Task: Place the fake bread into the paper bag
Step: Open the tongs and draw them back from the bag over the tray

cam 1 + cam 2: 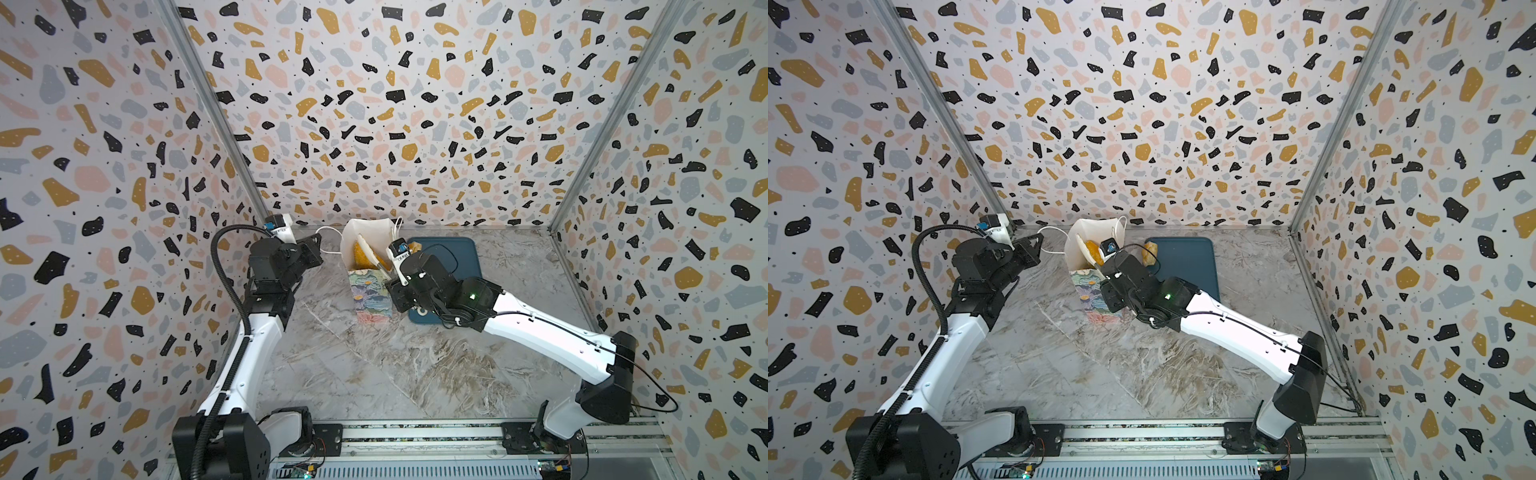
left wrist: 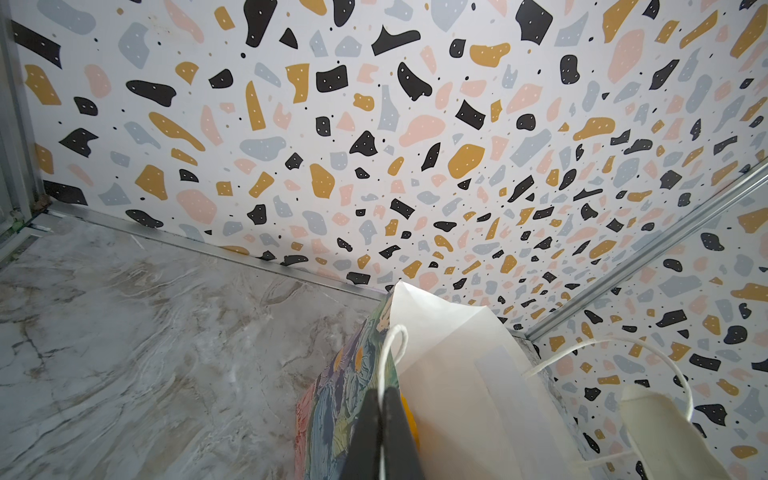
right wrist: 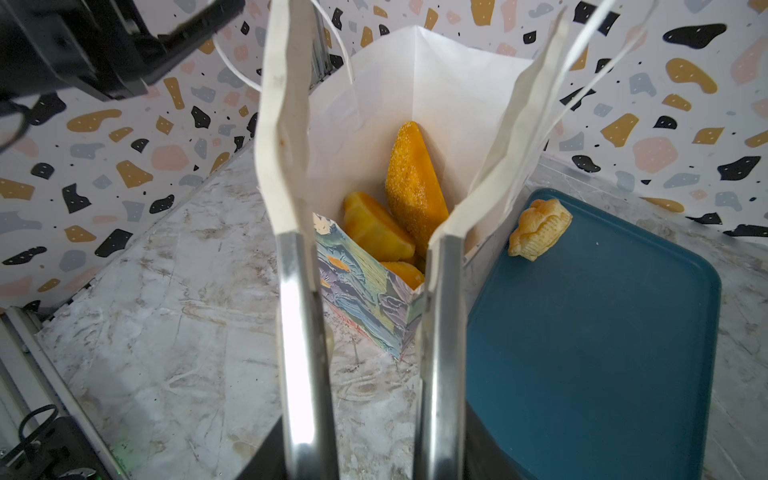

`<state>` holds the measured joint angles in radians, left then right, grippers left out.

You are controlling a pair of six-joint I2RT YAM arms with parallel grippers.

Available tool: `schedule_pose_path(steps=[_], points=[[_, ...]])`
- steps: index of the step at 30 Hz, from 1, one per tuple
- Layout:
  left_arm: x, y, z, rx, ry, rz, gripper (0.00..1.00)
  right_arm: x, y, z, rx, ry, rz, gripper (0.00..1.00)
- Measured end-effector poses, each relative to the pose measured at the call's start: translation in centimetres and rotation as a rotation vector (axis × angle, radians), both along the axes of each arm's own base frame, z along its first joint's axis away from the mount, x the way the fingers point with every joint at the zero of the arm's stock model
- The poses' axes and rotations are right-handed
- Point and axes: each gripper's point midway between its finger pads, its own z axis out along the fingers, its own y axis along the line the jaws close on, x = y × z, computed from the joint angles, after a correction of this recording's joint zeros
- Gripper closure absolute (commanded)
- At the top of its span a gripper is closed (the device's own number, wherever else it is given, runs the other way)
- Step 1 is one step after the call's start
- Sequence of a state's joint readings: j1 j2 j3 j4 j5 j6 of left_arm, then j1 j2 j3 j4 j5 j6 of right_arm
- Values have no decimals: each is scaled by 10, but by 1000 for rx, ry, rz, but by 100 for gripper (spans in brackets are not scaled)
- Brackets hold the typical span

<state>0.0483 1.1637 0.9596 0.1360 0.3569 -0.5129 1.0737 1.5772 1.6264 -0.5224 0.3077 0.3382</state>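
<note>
The paper bag (image 1: 370, 299) (image 1: 1088, 293) (image 3: 374, 95) stands upright near the back wall, its mouth held wide. My left gripper (image 2: 380, 392) (image 1: 320, 245) is shut on one white cord handle (image 2: 388, 345), pulling it to the left. My right gripper (image 3: 422, 25) (image 1: 376, 253) hangs open over the bag's mouth. Its long white-tipped metal fingers (image 3: 282, 124) are spread with nothing between them. Inside the bag lie a seeded loaf (image 3: 415, 187) and smooth orange breads (image 3: 374, 228). One plaited pastry (image 3: 540, 228) (image 1: 1149, 253) lies outside, on the tray beside the bag.
A flat dark-blue tray (image 1: 457, 257) (image 3: 602, 353) lies right of the bag, partly under my right arm. Terrazzo-patterned walls close in the back and both sides. The marble tabletop (image 1: 395, 365) stretches toward the front rail.
</note>
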Motion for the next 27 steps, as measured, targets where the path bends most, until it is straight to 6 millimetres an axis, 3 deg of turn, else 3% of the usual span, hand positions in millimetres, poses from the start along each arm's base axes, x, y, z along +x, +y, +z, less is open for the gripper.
schedule_pose_path(steps=[6,10,27], points=[[0,0,0,0,0,0,100,-7,-14,35,78,-55,2,54],[0,0,0,0,0,0,100,-12,-25,44,105,-77,-2,54],[0,0,0,0,0,0,100,-11,-64,24,78,-103,-92,54]])
